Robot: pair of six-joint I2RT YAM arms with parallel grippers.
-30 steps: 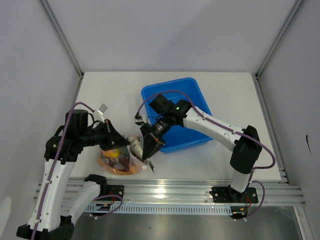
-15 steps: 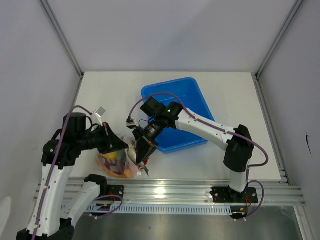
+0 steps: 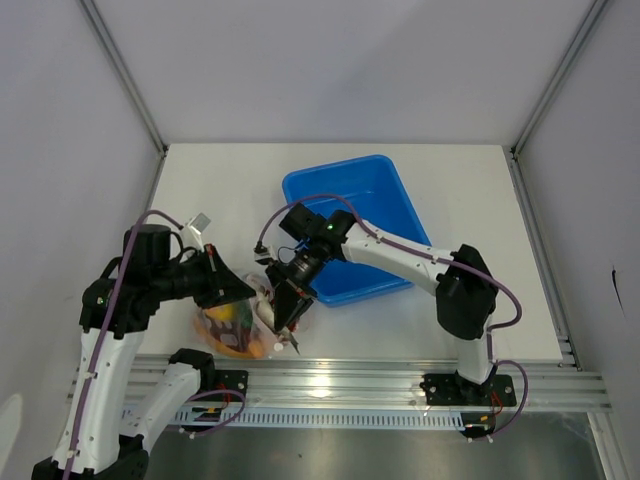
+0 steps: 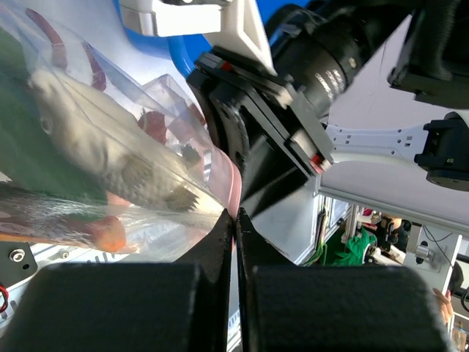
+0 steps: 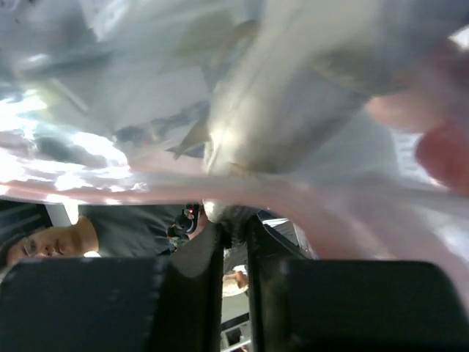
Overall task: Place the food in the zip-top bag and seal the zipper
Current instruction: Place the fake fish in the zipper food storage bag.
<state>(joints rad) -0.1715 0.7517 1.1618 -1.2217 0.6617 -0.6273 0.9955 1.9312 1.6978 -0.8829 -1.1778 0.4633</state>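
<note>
Loading is not done. The foods that can be seen, except the tail end of the fish, all lie inside the crinkly clear plastic zip-top bag (image 3: pixel 236 336), which sits at the near edge of the white counter (image 3: pixel 230 180), beside the blue rectangular plastic tub (image 3: pixel 372 180). The grey toy fish (image 4: pixel 110 158) and red toy chilies (image 4: pixel 154 125) show through the film.

Left hand (image 4: pixel 235 220): fingers pressed together, pinching the bag's mouth corner where the pink-red zipper strip (image 4: pixel 229 183) ends.

Right hand (image 5: pixel 233 233): fingers nearly together, at the strip, with something pale between the tips. Whether it clamps the strip or only brackets it cannot be told.

Remaining: getting the fish fully in, then the seal. The mouth is not yet closed. Judged state: loading step under way, sealing not begun.
</note>
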